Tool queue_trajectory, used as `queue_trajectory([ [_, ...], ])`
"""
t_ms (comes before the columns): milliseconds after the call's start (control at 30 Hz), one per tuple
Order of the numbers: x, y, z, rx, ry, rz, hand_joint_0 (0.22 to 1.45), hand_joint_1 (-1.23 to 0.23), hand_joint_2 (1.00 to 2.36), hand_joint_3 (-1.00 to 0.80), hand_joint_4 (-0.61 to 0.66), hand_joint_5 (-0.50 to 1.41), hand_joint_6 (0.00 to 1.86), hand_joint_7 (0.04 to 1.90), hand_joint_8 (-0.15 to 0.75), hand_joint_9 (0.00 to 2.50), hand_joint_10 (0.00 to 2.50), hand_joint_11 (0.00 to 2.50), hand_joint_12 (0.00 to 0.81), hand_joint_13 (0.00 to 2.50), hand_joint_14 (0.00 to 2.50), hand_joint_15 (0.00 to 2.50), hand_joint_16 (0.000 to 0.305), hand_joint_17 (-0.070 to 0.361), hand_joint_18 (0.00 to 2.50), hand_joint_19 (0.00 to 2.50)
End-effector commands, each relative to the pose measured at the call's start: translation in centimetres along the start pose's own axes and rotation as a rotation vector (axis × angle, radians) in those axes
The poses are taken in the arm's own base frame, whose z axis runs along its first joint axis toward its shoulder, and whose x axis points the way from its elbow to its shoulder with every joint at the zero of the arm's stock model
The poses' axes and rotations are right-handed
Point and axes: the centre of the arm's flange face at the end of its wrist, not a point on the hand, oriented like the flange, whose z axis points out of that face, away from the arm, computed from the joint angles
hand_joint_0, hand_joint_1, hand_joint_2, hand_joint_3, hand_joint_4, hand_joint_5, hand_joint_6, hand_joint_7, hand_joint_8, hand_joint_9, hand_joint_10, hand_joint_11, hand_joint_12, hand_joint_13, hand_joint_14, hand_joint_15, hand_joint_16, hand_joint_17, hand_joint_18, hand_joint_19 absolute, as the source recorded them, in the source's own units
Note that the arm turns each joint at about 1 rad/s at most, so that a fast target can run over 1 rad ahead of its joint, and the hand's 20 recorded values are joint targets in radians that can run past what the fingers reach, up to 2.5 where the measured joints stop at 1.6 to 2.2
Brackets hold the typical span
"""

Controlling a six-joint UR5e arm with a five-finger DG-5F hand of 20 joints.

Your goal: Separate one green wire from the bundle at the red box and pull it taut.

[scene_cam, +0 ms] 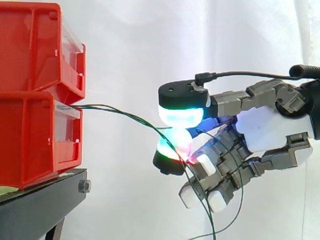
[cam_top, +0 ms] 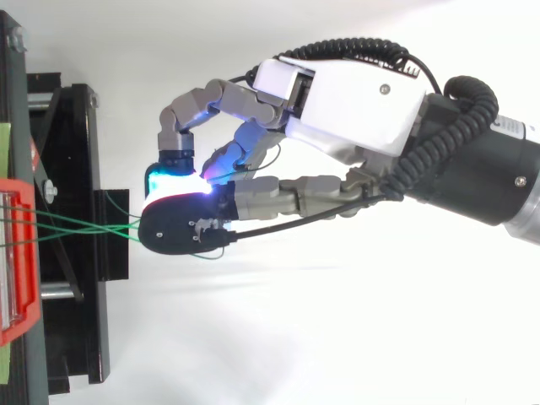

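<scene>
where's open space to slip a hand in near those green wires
Open above the thin green wires, between the stacked red plastic bins and the robot hand; also below them, beside the black stand. Crowded at the pinching fingertips, where wires loop down.

Green wires run off the bottom edge; ends unseen.

Hand held level ahead of the dark wrist, palm white, thumb and one finger stretched forward, their glowing cyan-green pads pinched together on a green wire, remaining fingers curled beneath the palm
</scene>
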Motion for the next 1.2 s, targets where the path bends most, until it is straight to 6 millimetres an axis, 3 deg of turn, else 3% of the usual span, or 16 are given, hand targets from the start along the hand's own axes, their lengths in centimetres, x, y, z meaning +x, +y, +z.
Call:
queue_trajectory([
  [0, 0.05, 0.01, -0.01, 0.0, 0.0, 0.001, 0.58, -0.72, 1.02, -0.21, 0.12, -0.17, 0.87, 1.09, 0.278, 1.09, 0.02, 0.86, 0.376, 0.9, 0.02, 0.47, 0.052, 0.117, 0.84, 0.58],
  [333, -0.08, -0.05, -0.02, 0.004, -0.001, -0.001, 0.59, -0.79, 1.01, -0.27, 0.11, -0.18, 0.88, 1.09, 0.265, 1.05, 0.02, 0.88, 0.358, 0.87, 0.02, 0.49, 0.05, 0.111, 0.8, 0.58],
  [500, -0.08, -0.14, -0.04, 0.007, -0.001, -0.002, 0.54, -0.76, 1.0, -0.5, 0.12, -0.18, 0.89, 1.06, 0.271, 1.07, 0.02, 0.87, 0.361, 0.87, 0.02, 0.48, 0.051, 0.115, 0.81, 0.58],
  [733, -0.08, -0.07, -0.03, 0.006, -0.001, 0.002, 0.5, -0.54, 1.0, -0.5, 0.13, -0.16, 0.87, 1.05, 0.281, 1.12, 0.02, 0.85, 0.379, 0.92, 0.02, 0.47, 0.053, 0.119, 0.86, 0.57],
  [867, -0.09, -0.17, -0.07, 0.01, 0.0, 0.006, 0.54, -0.41, 1.0, -0.5, 0.11, -0.16, 0.87, 1.07, 0.276, 1.13, 0.02, 0.85, 0.371, 0.92, 0.02, 0.48, 0.05, 0.113, 0.85, 0.59],
  [967, -0.01, -0.13, -0.14, 0.013, 0.002, 0.011, 0.59, -0.43, 1.01, -0.39, 0.1, -0.16, 0.86, 1.09, 0.268, 1.12, 0.02, 0.85, 0.363, 0.93, 0.02, 0.49, 0.048, 0.109, 0.84, 0.61],
  [1167, 0.08, -0.2, -0.2, 0.016, 0.002, 0.017, 0.58, -0.57, 1.02, -0.23, 0.11, -0.16, 0.87, 1.1, 0.289, 1.13, 0.02, 0.87, 0.378, 0.94, 0.02, 0.49, 0.051, 0.115, 0.87, 0.59],
])
